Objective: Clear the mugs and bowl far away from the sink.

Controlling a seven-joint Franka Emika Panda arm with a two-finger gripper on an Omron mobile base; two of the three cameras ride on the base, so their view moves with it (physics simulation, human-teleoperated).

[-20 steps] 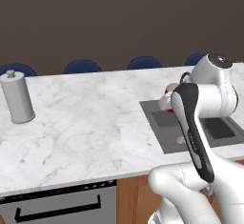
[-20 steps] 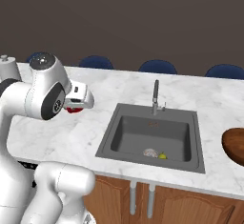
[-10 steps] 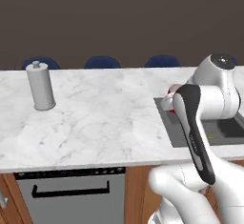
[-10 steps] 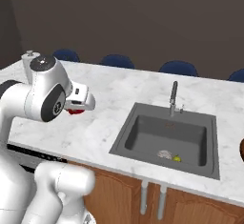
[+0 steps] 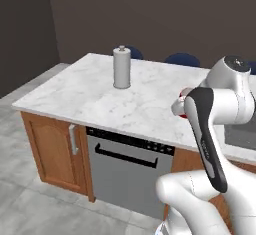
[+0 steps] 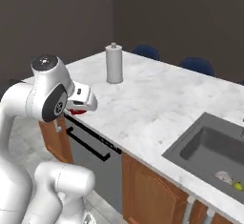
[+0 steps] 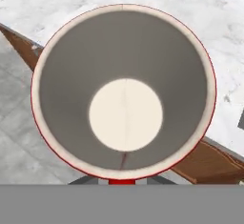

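My gripper (image 6: 79,106) is shut on the bright red mug (image 6: 76,110), holding it in the air at the near edge of the marble counter (image 6: 157,99). In the left base view a sliver of the red mug (image 5: 184,93) shows beside the hand, above the counter's front edge. In the hand view the mug (image 7: 124,89) opens toward the camera, with a pale inside and nothing in it. The sink (image 6: 212,147) lies far to the right, and its dark corner (image 5: 242,135) shows behind the arm. The bowl is out of view.
A grey cylindrical canister (image 5: 121,67) stands upright on the counter's far left part, also canister (image 6: 114,63). Below the counter are a steel dishwasher (image 5: 131,164) and wooden cabinets (image 5: 52,151). Blue chairs (image 5: 182,59) line the far side. Small scraps (image 6: 225,176) lie in the sink.
The whole picture has shifted: the base has driven left along the counter, so the sink slid right and the canister moved toward the middle. The red mug stays in my shut gripper.
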